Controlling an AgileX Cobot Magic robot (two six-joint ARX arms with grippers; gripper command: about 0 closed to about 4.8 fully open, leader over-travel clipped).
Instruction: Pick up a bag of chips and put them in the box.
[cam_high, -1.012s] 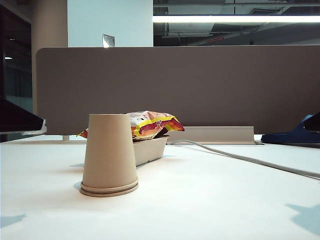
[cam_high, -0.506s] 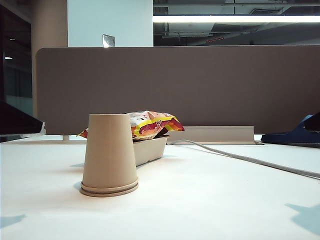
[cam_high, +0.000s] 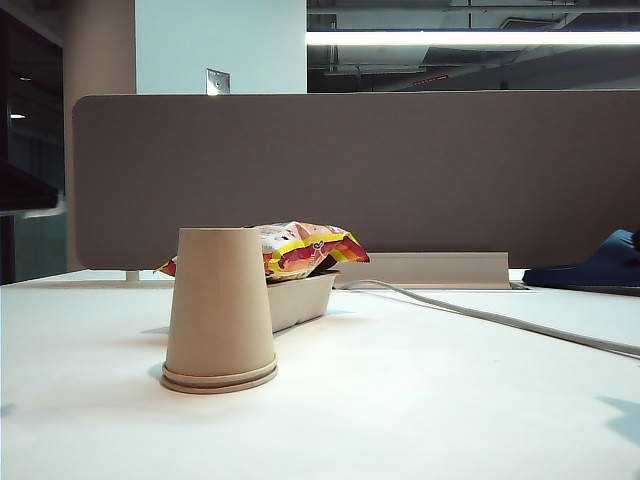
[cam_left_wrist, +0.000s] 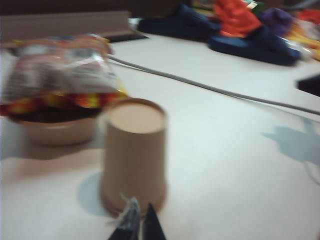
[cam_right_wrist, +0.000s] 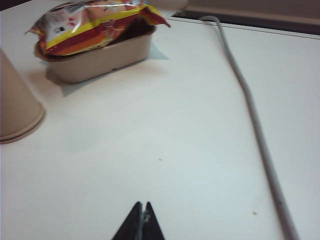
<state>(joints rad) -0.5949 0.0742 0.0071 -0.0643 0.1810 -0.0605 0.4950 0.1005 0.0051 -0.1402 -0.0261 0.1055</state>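
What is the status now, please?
Left claw and right claw shut, empty, above table. Bag of chips resting on box. Upturned paper cup between left claw and bag.

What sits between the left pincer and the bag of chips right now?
The upturned paper cup, just ahead of the shut left pincer in the left wrist view. Beyond it the bag of chips lies on the box.

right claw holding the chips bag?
No: in the right wrist view the right claw is shut and empty over bare table, while the bag of chips rests on the box.
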